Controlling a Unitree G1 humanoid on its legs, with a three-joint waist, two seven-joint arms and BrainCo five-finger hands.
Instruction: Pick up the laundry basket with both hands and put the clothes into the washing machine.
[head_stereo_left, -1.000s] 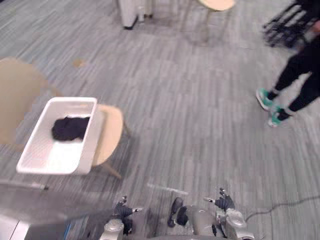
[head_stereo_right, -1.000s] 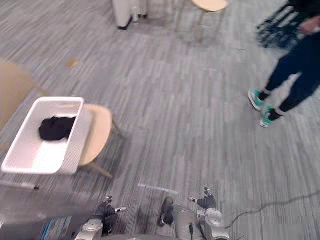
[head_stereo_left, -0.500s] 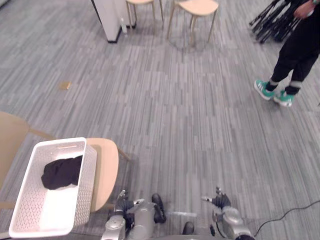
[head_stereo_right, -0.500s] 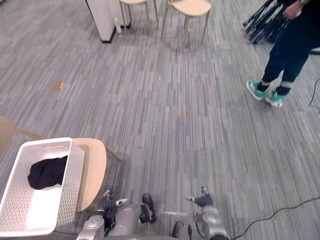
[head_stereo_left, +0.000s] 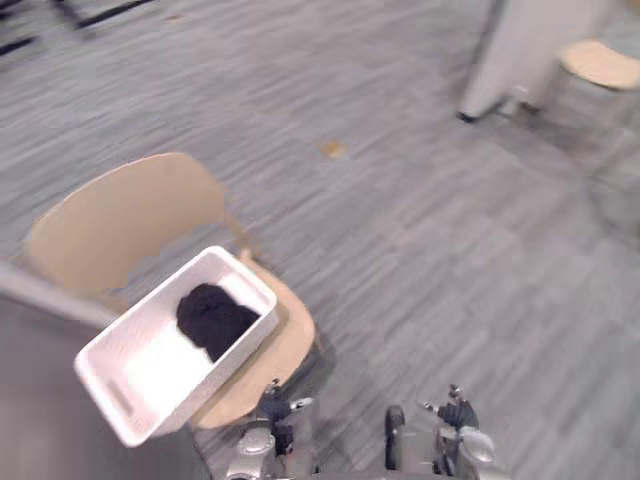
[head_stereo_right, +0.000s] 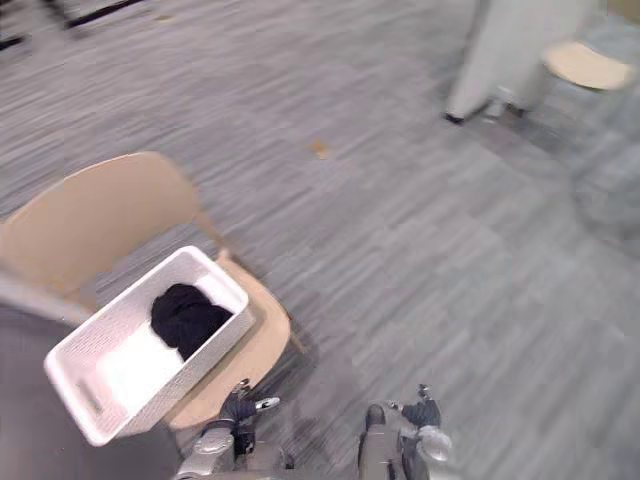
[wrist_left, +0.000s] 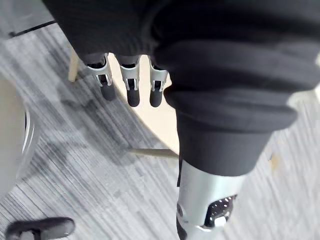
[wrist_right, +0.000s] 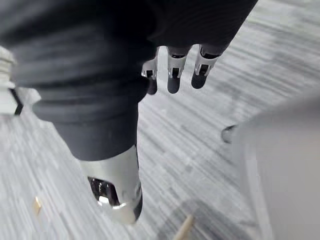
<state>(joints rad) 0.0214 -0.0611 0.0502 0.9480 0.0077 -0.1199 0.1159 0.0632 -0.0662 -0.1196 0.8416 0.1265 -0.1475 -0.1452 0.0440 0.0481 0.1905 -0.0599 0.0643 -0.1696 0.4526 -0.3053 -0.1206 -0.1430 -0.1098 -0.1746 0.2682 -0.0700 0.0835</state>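
Bright, even light, with a soft shadow beneath the chair (head_stereo_left: 120, 225).

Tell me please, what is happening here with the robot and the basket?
Nothing is being handled yet. A white laundry basket with dark clothes in it sits on a wooden chair ahead, on the robot's left. The left hand and the right hand hang low and open, holding nothing, apart from the basket.

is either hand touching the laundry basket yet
No, the laundry basket sits on the chair seat, while the left hand and right hand hang open above the floor, apart from it.
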